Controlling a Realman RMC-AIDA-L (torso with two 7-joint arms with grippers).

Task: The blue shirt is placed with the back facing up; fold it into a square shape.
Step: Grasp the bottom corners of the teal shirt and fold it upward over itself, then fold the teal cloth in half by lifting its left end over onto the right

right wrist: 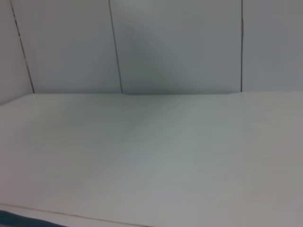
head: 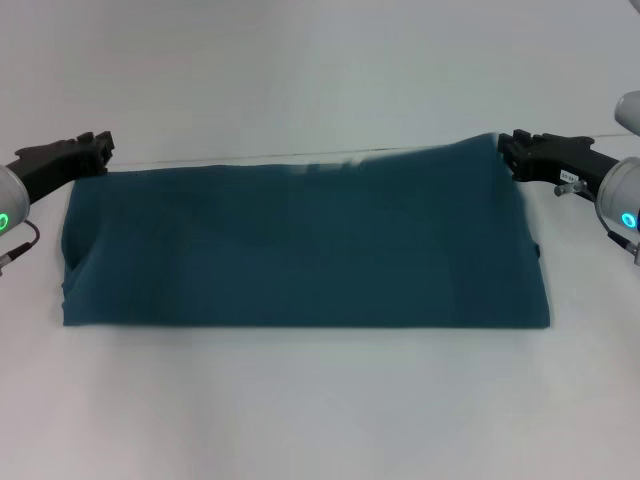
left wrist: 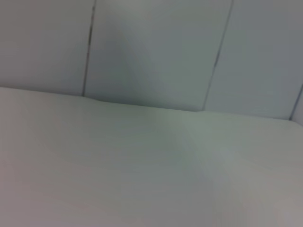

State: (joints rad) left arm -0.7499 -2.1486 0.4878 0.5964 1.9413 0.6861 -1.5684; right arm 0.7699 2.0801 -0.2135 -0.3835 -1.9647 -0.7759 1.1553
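**Shirt part-folded into a wide band; square not made yet**

The large dark teal-blue soft fabric shirt lies on the white table with its far corners still raised, centre of the head view, w/ its plain side up, no lettering showing. It reads as a wide rectangle, sleeves not visible, so prob. already folded once lengthwise. Judging from that, the crosswise folds to get a square are left.

The left gripper sits at the shirt's far left corner, the right gripper at the far right corner. The right pincer has hold of the cloth; can't tell if the left one is closed on cloth or just beside it.

Containers: none in view. Wrist views show only bare table and wall panels, plus a strip of the shirt in the right one.
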